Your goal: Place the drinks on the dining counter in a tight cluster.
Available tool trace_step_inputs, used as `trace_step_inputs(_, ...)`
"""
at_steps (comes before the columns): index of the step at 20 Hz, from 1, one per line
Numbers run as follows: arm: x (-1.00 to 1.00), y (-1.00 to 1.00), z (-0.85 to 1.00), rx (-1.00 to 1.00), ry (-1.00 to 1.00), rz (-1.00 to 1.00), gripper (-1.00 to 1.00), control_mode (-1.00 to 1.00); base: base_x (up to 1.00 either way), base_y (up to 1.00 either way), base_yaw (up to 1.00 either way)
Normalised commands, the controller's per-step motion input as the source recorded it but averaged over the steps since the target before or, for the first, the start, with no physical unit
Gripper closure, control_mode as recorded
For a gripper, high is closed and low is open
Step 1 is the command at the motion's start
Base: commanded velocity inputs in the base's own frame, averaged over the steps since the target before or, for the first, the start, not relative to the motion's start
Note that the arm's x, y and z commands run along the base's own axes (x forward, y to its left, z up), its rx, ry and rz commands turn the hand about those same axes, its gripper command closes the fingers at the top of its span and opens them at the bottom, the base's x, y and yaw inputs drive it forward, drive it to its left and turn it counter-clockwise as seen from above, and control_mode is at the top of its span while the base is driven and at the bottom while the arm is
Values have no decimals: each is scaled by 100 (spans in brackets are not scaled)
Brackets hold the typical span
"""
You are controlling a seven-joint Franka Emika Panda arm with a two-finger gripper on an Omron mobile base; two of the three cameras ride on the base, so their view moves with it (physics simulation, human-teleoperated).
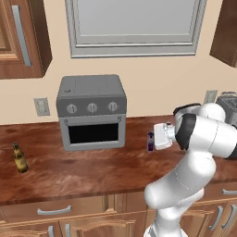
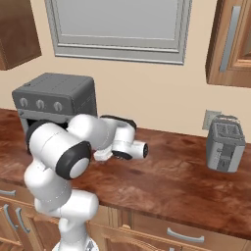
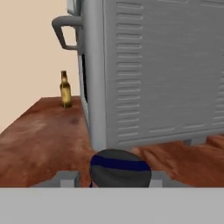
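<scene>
Nearest, the gripper (image 1: pixel 154 139) is clenched on the purple-blue bottle (image 1: pixel 150 141), which stands upright, cap up, long axis vertical, on the wood counter (image 1: pixel 92 171) just right of the grey toaster oven (image 1: pixel 91 111). Step in hand, prob.: pickup. Next: lift straight up, then carry to the dining counter. Farther left, the amber bottle (image 1: pixel 19 158) stands upright too.
</scene>
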Motion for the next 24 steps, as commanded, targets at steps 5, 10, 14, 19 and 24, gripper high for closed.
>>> trace_step_inputs(5,-43,0,47,0,0,4,100,-100,0,0,0)
trace_step_inputs(10,-46,0,40,0,0,0,100,-100,0,0,0)
trace_step_inputs(14,-48,2,34,0,0,0,100,-100,0,0,0)
trace_step_inputs(19,-49,9,27,0,0,0,100,-100,0,0,0)
trace_step_inputs(24,-52,4,29,0,2,0,100,-100,0,0,0)
